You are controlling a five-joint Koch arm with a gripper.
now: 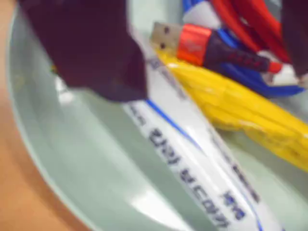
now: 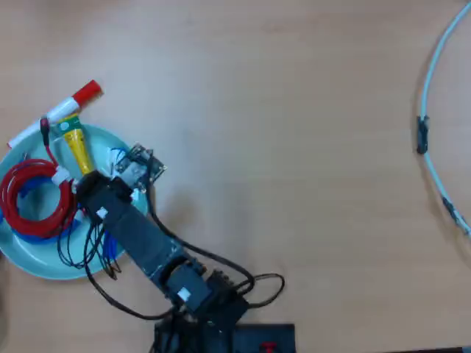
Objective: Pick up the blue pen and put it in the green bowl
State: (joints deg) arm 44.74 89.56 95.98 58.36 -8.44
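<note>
Dark blue print, seemingly Korean characters too blurred to be read, is noted along the white barrel of the blue pen (image 1: 192,144) in the wrist view, beside a thin blue stripe. The pen is seen lying inside the green bowl (image 1: 72,159), alongside a yellow tube (image 1: 240,101), a red-collared USB plug (image 1: 187,43) and red cable coils (image 2: 29,198). The dark claw (image 1: 144,72) is placed at the pen's upper end; it is spread, not yet pinching. A red-capped marker (image 2: 62,110) rests across the bowl's rim on the worktop (image 2: 294,110)
</note>
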